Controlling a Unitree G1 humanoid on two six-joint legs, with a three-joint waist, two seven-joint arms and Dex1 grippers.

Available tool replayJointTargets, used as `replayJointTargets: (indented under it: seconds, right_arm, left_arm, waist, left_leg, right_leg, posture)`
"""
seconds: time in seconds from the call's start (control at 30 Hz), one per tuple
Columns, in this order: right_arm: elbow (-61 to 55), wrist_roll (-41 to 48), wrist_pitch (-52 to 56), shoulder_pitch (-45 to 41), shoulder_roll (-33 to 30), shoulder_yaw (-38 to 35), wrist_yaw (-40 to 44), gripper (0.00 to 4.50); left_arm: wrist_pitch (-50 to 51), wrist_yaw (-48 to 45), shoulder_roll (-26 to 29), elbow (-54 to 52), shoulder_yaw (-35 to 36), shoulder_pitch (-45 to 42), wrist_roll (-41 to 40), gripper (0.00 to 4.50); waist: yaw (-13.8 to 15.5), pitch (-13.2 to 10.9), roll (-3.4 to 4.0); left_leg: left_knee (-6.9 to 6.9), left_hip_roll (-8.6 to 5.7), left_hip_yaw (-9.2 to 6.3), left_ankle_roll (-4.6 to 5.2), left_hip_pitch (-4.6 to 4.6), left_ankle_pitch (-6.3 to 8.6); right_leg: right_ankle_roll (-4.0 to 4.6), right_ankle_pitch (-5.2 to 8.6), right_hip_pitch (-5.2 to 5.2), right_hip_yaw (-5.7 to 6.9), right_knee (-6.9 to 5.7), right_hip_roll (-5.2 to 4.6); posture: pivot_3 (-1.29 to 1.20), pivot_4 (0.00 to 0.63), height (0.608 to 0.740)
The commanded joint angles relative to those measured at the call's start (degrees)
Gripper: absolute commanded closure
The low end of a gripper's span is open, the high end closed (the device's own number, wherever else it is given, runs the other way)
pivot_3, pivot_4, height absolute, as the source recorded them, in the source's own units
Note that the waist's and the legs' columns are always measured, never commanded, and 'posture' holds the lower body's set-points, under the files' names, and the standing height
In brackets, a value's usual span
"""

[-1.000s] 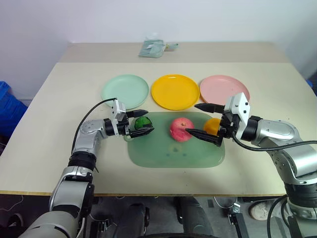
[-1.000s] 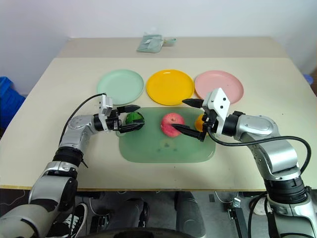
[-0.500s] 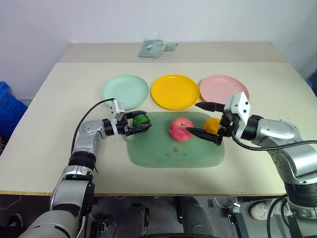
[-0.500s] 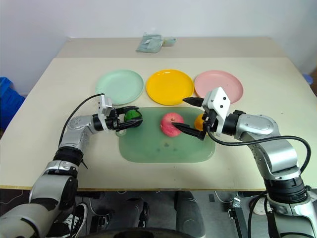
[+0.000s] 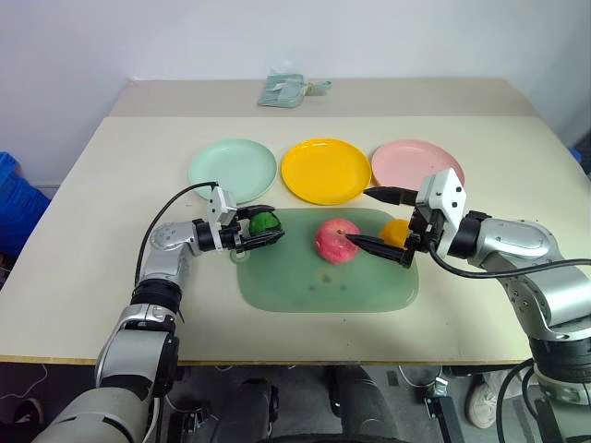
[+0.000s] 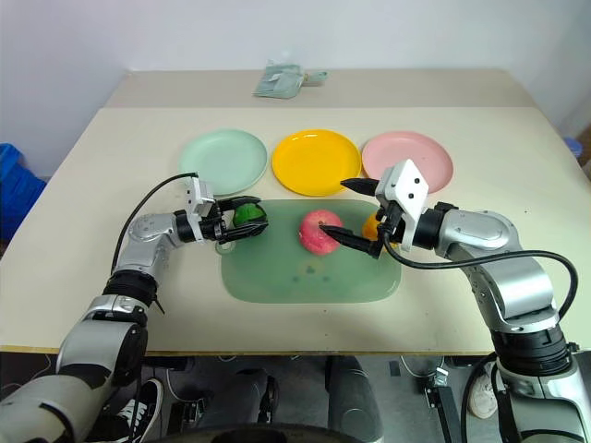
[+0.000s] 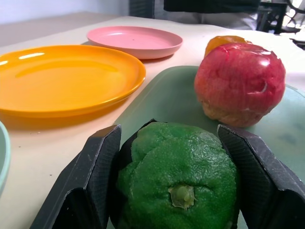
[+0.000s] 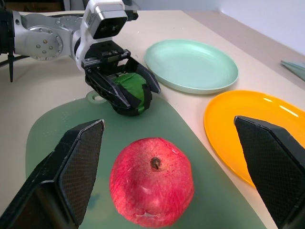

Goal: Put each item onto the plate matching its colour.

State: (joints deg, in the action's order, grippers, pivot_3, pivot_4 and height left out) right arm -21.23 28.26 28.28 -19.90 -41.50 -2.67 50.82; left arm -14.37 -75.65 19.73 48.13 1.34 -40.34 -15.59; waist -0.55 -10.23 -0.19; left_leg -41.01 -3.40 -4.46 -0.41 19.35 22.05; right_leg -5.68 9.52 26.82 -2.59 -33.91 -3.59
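My left gripper is shut on the dark green fruit, its two black fingers pressed on either side of it, at the far left corner of the translucent green mat. The pink-red apple sits in the middle of the mat and the orange fruit at its right edge. My right gripper hangs open just right of the apple, its fingers spread wide and holding nothing. Behind the mat lie the mint green plate, the yellow plate and the pink plate, all bare.
A folded greenish packet lies at the back of the table. A blue bin stands off the table's left side. Bare tabletop stretches to the left of my left arm and in front of the mat.
My left gripper has closed on the green fruit and otherwise stayed in about the same place. My right arm has kept still.
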Motion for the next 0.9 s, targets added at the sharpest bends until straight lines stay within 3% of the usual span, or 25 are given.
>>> replayJointTargets:
  seconds: [0.03, 0.13, 0.2, 0.5, 0.6, 0.7, 0.8, 0.9]
  right_arm:
    - [-1.19, 0.10, -0.95, -1.38, 0.08, -0.55, -0.02, 0.00]
    - [-1.17, 0.20, -0.89, -1.49, 0.07, -0.69, 0.01, 0.00]
    - [-1.15, 0.24, -0.87, -1.52, 0.04, -0.74, 0.04, 0.00]
    - [-1.31, 0.52, -0.77, -1.71, -0.10, -0.98, 0.23, 0.00]
    - [-0.91, 0.10, -0.74, -2.88, 0.53, -0.58, -0.58, 0.00]
    - [3.82, -3.52, -0.08, -8.29, 4.49, 0.97, -7.20, 0.00]
    - [8.27, -7.62, -0.37, -11.99, 8.39, 2.74, -12.53, 0.00]
    - [8.79, -8.94, -1.29, -12.39, 9.53, 3.79, -12.59, 0.00]
  left_arm:
    - [3.29, -1.03, 0.49, -1.37, 0.36, -0.08, -0.93, 1.23]
    - [5.38, -3.28, 0.44, -2.43, 0.92, 0.04, -2.56, 1.23]
    - [3.00, -0.26, -0.12, -2.24, 1.32, -0.28, -1.55, 1.76]
    - [5.18, 4.58, -1.32, -5.64, 4.05, -3.42, -4.57, 1.76]
    - [-3.63, 18.77, -1.12, 0.32, 8.19, -9.05, -1.79, 1.76]
    - [-3.08, 32.00, -0.22, 8.52, 10.03, -14.25, 0.63, 1.76]
    - [-2.94, 35.20, -0.80, 13.46, 11.40, -16.82, 0.36, 1.76]
    - [-5.36, 39.31, -1.12, 17.13, 10.84, -18.33, 2.65, 1.76]
  waist:
    - [0.00, 0.00, 0.00]
    - [-0.02, 0.00, 0.00]
    - [-0.04, 0.00, 0.00]
    - [0.02, -0.01, -0.01]
    - [0.10, -0.02, -0.04]
    - [-0.26, -0.02, -0.05]
    - [-0.15, 0.02, -0.03]
    - [0.07, 0.01, -0.04]
  left_leg:
    - [0.00, 0.00, 0.00, 0.00, 0.00, 0.00]
    - [0.00, 0.00, 0.00, 0.01, 0.00, 0.00]
    - [0.00, 0.00, 0.00, 0.01, 0.01, 0.01]
    - [0.00, 0.00, -0.01, 0.01, 0.02, 0.00]
    - [-0.01, 0.00, -0.02, 0.00, 0.02, 0.00]
    - [0.00, 0.01, -0.01, -0.18, 0.00, -0.10]
    - [0.02, 0.00, 0.02, -0.37, -0.05, -0.20]
    - [0.06, 0.00, -0.05, -0.38, 0.06, -0.21]
  right_leg:
    - [0.00, 0.00, 0.00, 0.00, 0.00, 0.00]
    - [0.00, 0.00, 0.00, 0.00, 0.00, 0.00]
    - [0.00, 0.00, 0.00, 0.00, -0.04, 0.00]
    - [0.00, 0.00, 0.00, 0.00, -0.03, 0.00]
    - [0.00, 0.00, 0.01, 0.00, 0.00, 0.00]
    - [-0.01, -0.01, 0.02, 0.00, 0.09, 0.01]
    - [-0.03, -0.01, 0.03, -0.03, 0.00, 0.01]
    - [-0.02, -0.01, 0.08, 0.04, -0.07, 0.01]
  posture:
    - [0.00, 0.150, 0.740]
    - [0.00, 0.150, 0.740]
    - [0.00, 0.150, 0.740]
    - [0.00, 0.150, 0.740]
    - [0.00, 0.150, 0.740]
    - [0.00, 0.150, 0.740]
    - [0.00, 0.150, 0.740]
    - [0.00, 0.150, 0.740]
